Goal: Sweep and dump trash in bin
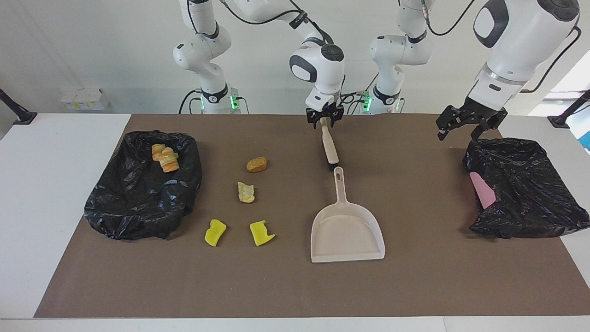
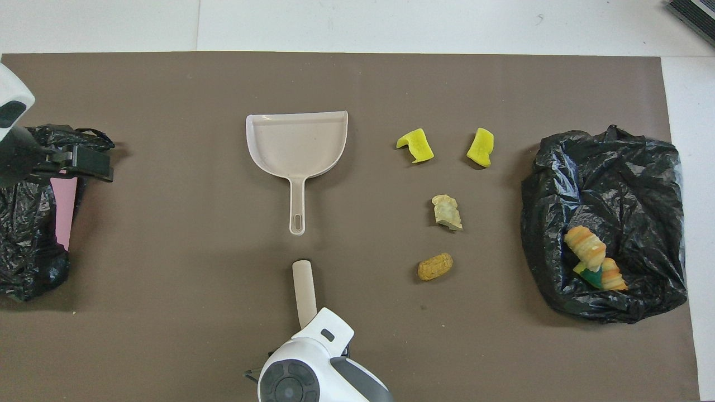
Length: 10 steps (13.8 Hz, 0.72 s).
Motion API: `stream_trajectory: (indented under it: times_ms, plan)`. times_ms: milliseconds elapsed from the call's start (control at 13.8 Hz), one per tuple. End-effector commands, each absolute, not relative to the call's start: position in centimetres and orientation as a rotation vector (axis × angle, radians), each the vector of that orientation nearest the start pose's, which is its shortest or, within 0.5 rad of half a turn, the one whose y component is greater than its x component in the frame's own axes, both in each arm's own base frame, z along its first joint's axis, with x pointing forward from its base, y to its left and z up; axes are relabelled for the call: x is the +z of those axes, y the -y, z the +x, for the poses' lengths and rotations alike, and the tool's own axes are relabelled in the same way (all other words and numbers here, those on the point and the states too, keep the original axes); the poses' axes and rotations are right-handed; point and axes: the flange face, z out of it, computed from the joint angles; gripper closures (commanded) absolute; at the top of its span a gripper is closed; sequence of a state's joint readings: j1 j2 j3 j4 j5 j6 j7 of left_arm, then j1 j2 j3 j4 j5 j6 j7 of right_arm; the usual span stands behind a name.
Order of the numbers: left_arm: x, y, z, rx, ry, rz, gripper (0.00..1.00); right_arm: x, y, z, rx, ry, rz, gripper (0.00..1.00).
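Loose trash lies on the brown mat: two yellow chunks [image 1: 215,232] [image 1: 261,233], a tan one [image 1: 245,192] and an orange-brown one [image 1: 256,164]. More orange chunks [image 1: 165,158] sit in the black-bagged bin [image 1: 143,198] at the right arm's end. The beige dustpan [image 1: 346,235] lies flat mid-table, its handle pointing to the robots. My right gripper [image 1: 326,121] is closing on the top of a beige brush [image 1: 330,146], which slants down with its tip just short of the dustpan handle. My left gripper [image 1: 457,133] hangs open over the second black bag.
A second black bag [image 1: 525,193] at the left arm's end holds a flat pink piece [image 1: 482,190]. In the overhead view the right wrist [image 2: 318,368] covers its own fingers, leaving only the brush shaft [image 2: 303,287] visible.
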<state>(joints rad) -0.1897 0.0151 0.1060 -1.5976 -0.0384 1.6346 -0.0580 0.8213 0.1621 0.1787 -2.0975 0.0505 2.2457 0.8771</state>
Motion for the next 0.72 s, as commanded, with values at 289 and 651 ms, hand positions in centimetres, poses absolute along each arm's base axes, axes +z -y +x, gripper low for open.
stream_trajectory:
  times_ms: [289,651]
  plan:
    - [61.4,5.7,56.0,-0.039,-0.064,-3.161,0.0,35.0,-48.7,28.9,0.132,0.126,-3.068,0.3]
    - [60.2,7.7,56.6,-0.066,-0.108,-3.172,0.0,34.0,-47.4,27.9,0.155,0.203,-3.089,0.36]
